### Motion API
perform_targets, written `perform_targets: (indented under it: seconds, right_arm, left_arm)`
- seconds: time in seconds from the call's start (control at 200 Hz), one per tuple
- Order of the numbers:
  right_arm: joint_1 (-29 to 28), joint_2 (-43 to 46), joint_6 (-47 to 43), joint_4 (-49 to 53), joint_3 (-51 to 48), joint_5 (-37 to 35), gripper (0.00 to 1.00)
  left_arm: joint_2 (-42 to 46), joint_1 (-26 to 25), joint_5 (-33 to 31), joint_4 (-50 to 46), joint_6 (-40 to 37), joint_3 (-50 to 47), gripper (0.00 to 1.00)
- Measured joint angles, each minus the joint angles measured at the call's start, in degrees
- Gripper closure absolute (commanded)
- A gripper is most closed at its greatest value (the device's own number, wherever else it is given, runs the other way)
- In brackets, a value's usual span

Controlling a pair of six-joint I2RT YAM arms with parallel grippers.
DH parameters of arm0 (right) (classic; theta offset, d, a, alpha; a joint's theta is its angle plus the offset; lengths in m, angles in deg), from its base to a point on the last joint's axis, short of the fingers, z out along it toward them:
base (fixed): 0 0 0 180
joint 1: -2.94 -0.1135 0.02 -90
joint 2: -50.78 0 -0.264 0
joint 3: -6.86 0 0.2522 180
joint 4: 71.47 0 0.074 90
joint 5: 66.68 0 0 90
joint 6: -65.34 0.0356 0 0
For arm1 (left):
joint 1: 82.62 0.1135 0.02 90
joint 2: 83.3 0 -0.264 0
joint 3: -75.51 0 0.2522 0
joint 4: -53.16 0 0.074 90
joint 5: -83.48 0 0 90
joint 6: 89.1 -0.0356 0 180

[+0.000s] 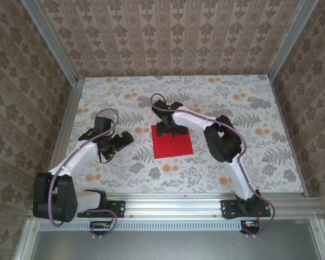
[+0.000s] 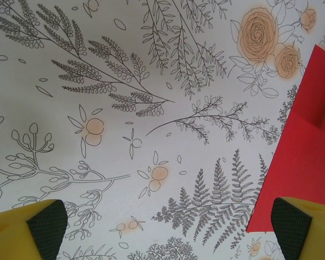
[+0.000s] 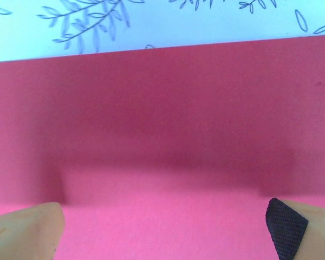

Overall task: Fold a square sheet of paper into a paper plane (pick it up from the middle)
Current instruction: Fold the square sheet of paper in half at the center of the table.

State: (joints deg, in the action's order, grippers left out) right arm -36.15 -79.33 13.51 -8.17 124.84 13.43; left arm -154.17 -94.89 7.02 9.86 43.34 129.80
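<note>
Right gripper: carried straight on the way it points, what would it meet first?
The red paper, lying flat on the table straight ahead of the open right gripper. It looks close, though the gap is hard to judge.

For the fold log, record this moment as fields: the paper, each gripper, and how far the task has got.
paper: square sheet of paper, bright red, lying on the floral table near its middle
creases: a crease line shows near the sheet's edge in the left wrist view
left gripper: left gripper open, holding nothing, over the table beside the sheet's left edge
right gripper: right gripper open, fingers spread just above the sheet at its far edge, nothing gripped
progress: sheet not lifted, no plane shape yet
</note>
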Motion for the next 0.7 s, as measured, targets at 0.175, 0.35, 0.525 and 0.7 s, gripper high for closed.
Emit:
perform_targets:
  seconds: [0.175,0.35,0.525,0.7]
  right_arm:
    - [0.22,-1.16,0.42,-0.07,0.90,0.92,0.05]
    - [0.22,-1.29,0.98,-0.09,1.03,1.79,0.18]
    - [0.26,-0.81,1.03,-0.87,0.13,1.97,0.27]
    - [0.66,0.98,0.63,-2.25,-1.84,5.05,0.45]
  left_arm:
    - [0.00,0.00,0.02,0.15,0.00,-0.22,0.00]
    - [0.00,0.00,0.17,0.42,0.00,-0.42,0.00]
    - [0.00,0.00,0.20,0.42,0.00,-0.44,0.00]
    - [0.00,0.00,0.55,0.87,0.02,-0.83,0.00]
